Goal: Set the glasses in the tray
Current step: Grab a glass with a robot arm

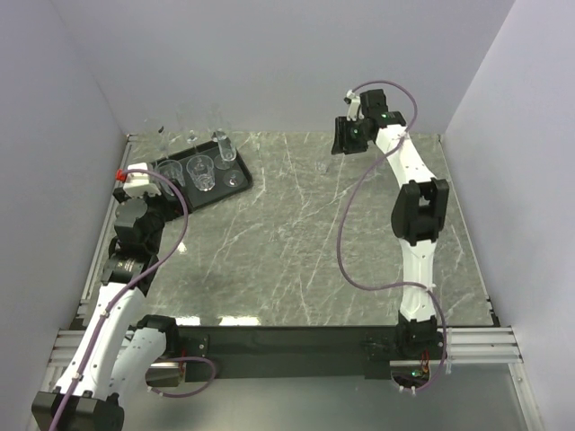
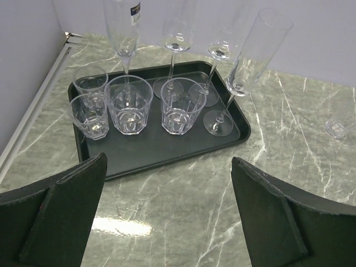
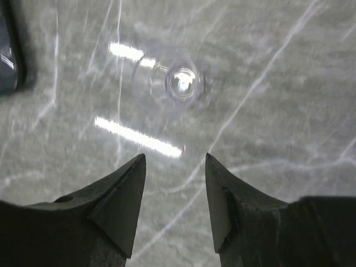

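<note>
- The tray (image 2: 139,150) sits in the far left corner of the table (image 2: 183,222), close to the side wall.
- Eight of the glasses (image 2: 129,105) stand upright on it. Four short tumblers fill its left and middle, and four tall stemmed ones line its far and right side.
- The left gripper (image 2: 169,162) hovers over the table just short of the tray's near edge. Its jaws are spread wide with nothing between them.
- There's one stray glass (image 3: 173,80) out on its own on the stone top. It is well to the right of the tray, towards the far wall.
- The right gripper (image 3: 175,158) hangs above that glass, pointing down at the table. Its fingers are parted to a modest gap and hold nothing. The glass lies just beyond the tips and apart from them.
- From overhead, the right arm stretches far across the table, while the left arm is folded along the left edge.
</note>
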